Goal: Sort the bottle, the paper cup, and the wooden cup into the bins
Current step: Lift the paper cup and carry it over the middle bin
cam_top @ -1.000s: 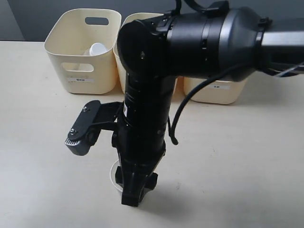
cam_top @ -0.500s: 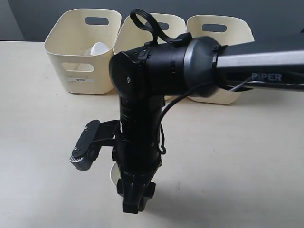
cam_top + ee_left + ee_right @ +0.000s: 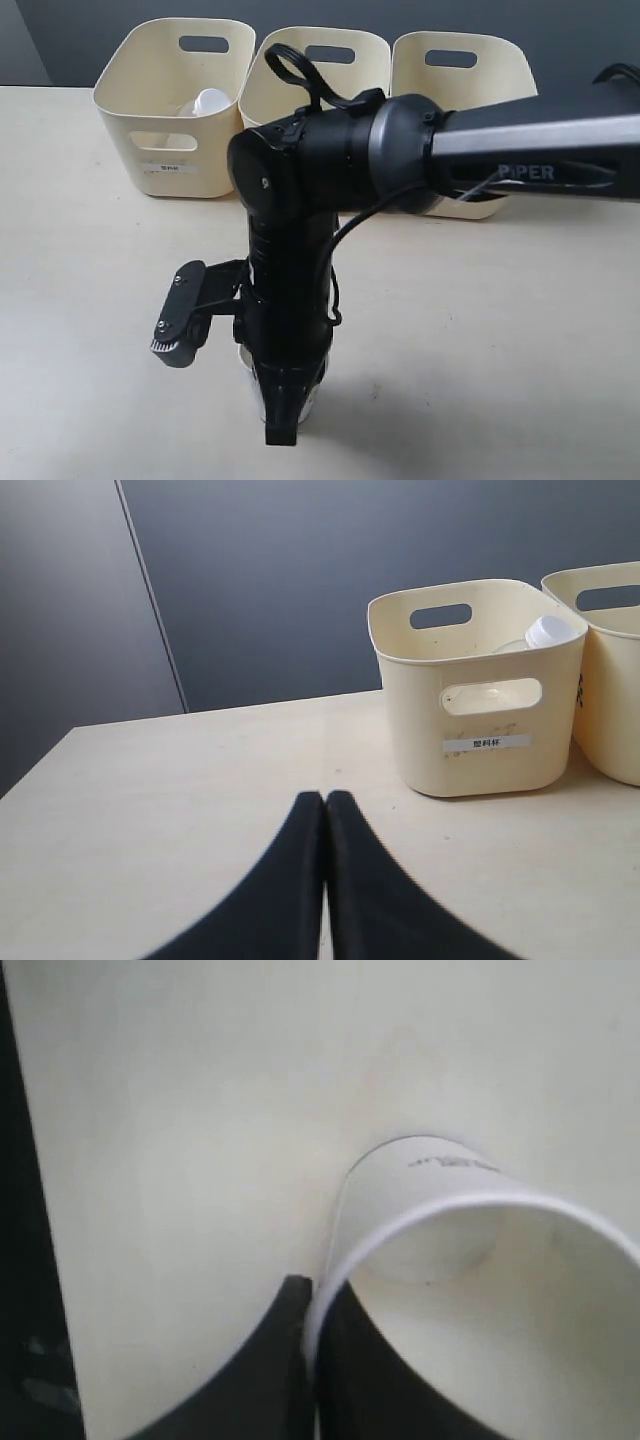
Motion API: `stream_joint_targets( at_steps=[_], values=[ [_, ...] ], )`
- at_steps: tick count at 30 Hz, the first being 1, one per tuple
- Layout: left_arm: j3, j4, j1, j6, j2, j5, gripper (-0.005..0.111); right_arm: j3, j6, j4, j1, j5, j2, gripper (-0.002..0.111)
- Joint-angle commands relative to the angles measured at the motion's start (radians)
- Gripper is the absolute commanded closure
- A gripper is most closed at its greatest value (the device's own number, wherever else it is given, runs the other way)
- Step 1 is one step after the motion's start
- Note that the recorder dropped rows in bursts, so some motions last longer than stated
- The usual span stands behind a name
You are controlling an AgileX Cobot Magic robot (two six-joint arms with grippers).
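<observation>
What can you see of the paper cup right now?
The paper cup is plain white and tapered, with a rolled rim and faint grey print on its outer wall near the base. It is empty inside and looks undamaged. It appears to stand mouth up on the cream table. The right arm's jaws are shut on its rim wall, one inside and one outside. In the exterior view the arm hides nearly all of it, leaving only white slivers.

The paper cup (image 3: pixel 470 1290), held between the matt black fingers (image 3: pixel 275 1360), is seen to be of matt white paper with a smooth rolled rim. Beneath the fingers a pale, matt, smooth table (image 3: pixel 180 1110) is shown. Beyond them, the bins (image 3: pixel 420 740) are of smooth, faintly glossy cream plastic.
</observation>
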Motion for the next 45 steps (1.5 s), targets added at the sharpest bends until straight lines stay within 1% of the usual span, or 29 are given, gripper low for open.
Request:
stream_joint_targets(
  at_steps=[1, 9, 12, 17, 20, 25, 30, 35, 38, 41, 44, 45],
  values=[
    [0.002, 0.000, 0.000, -0.001, -0.005, -0.007, 0.107, 0.003, -0.028, -0.064, 0.016, 0.038, -0.102, 0.109],
    [0.002, 0.000, 0.000, -0.001, -0.005, -0.007, 0.107, 0.000, 0.013, -0.173, -0.016, -0.101, -0.415, 0.109],
    [0.002, 0.000, 0.000, -0.001, -0.005, -0.007, 0.107, 0.000, 0.034, -0.201, -0.057, -0.149, -0.486, 0.109],
    [0.002, 0.000, 0.000, -0.001, -0.005, -0.007, 0.107, -0.010, 0.075, -0.225, -0.157, -0.312, -0.515, 0.109],
    [0.002, 0.000, 0.000, -0.001, -0.005, -0.007, 0.107, -0.040, 0.081, -0.229, -0.214, -0.377, -0.485, 0.109],
    [0.002, 0.000, 0.000, -0.001, -0.005, -0.007, 0.107, -0.131, 0.147, -0.236, -0.302, -0.406, -0.389, 0.109],
    [0.002, 0.000, 0.000, -0.001, -0.005, -0.007, 0.107, -0.248, 0.202, -0.232, -0.360, -0.444, -0.263, 0.109],
    [0.002, 0.000, 0.000, -0.001, -0.005, -0.007, 0.107, -0.358, 0.211, -0.214, -0.413, -0.412, -0.125, 0.109],
    [0.002, 0.000, 0.000, -0.001, -0.005, -0.007, 0.107, -0.441, 0.209, -0.140, -0.447, -0.353, -0.036, 0.109],
    [0.002, 0.000, 0.000, -0.001, -0.005, -0.007, 0.107, -0.537, 0.188, -0.124, -0.461, -0.295, 0.067, 0.109],
    [0.002, 0.000, 0.000, -0.001, -0.005, -0.007, 0.107, -0.612, 0.166, -0.122, -0.461, -0.294, 0.149, 0.109],
    [0.002, 0.000, 0.000, -0.001, -0.005, -0.007, 0.107, -0.657, 0.147, -0.122, -0.461, -0.269, 0.186, 0.109]
  ],
)
